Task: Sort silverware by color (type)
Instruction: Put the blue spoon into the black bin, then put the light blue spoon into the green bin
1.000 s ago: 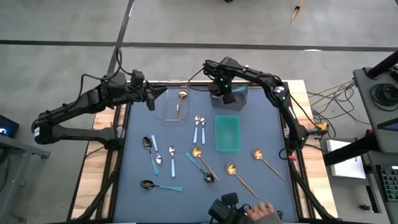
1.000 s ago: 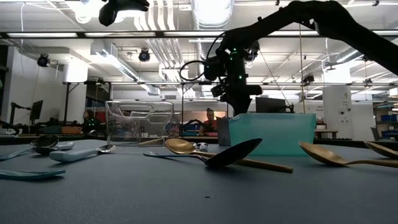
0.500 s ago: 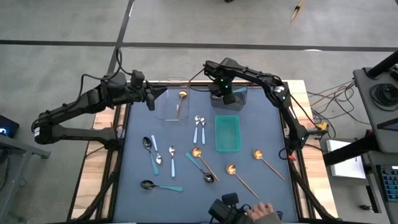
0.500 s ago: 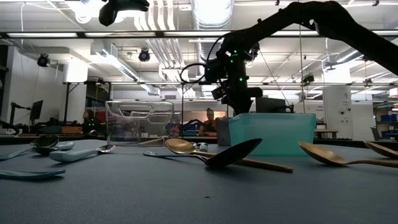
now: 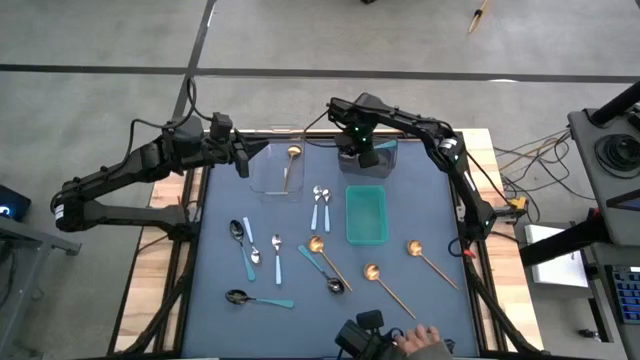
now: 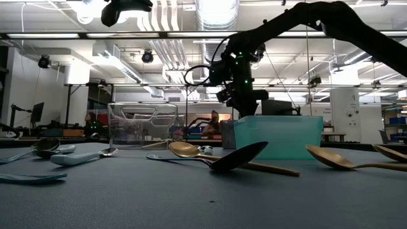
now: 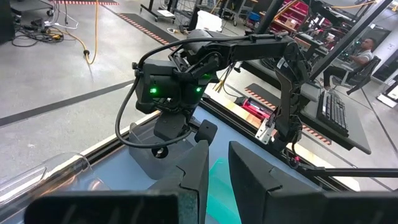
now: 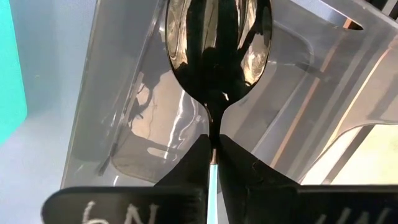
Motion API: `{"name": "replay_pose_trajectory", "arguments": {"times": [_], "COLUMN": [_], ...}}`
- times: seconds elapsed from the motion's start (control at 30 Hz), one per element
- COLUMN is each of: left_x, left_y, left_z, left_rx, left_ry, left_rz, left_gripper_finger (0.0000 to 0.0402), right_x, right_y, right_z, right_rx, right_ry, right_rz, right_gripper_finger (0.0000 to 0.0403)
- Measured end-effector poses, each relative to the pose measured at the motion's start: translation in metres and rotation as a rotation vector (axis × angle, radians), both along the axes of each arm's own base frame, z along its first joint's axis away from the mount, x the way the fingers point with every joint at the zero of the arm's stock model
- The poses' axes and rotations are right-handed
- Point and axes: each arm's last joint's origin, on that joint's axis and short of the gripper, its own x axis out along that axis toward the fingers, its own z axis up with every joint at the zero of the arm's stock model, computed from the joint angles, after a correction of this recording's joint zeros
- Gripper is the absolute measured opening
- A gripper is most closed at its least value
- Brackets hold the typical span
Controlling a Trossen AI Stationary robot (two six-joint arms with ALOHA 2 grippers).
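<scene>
- Your right gripper (image 5: 365, 152) hangs over the grey bin (image 5: 385, 158) at the far side of the table, and its fingers (image 8: 189, 165) are pressed together on the thin neck of a dark spoon (image 8: 217, 56); the light teal handle shows just between them
- Your left gripper (image 5: 243, 160) waits at the far left, beside the clear bin (image 5: 262, 175); its fingers are close together and I see nothing held between them
- I judge the step in hand is the drop of this dark spoon into the grey bin: in the right wrist view the bowl is already above the bin's floor, and I cannot tell if it touches
- For the next move, you need to let the fingers go apart only when the bowl is well inside the walls, then lift the arm straight up so that it does not catch the rim
- The held spoon lies roughly level across the fingers, with the bowl out on one side and the handle out on the other; in the low view the gripper points down over the bin
- One gold spoon (image 5: 291, 160) already lies in the clear bin, while the teal bin (image 5: 366, 215) in the middle looks empty
- Many spoons are left on the mat (image 5: 215, 270): three gold ones (image 5: 385, 282) at the near right, and dark and silver ones at the near left and middle
</scene>
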Motion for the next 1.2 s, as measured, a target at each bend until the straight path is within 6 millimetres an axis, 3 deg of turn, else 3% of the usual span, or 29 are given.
{"name": "replay_pose_trajectory", "arguments": {"times": [1.03, 1.2], "left_x": [0.000, 0.000], "left_y": [0.000, 0.000], "left_z": [0.000, 0.000], "left_rx": [0.000, 0.000], "left_ry": [0.001, 0.000], "left_rz": [0.000, 0.000], "left_gripper_finger": [0.0045, 0.0045], "right_x": [0.000, -0.002], "right_y": [0.000, 0.001], "right_z": [0.000, 0.013], "right_rx": [0.000, -0.031], "right_ry": [0.001, -0.016], "right_rz": [-0.027, -0.073], "right_gripper_finger": [0.0028, 0.0028]}}
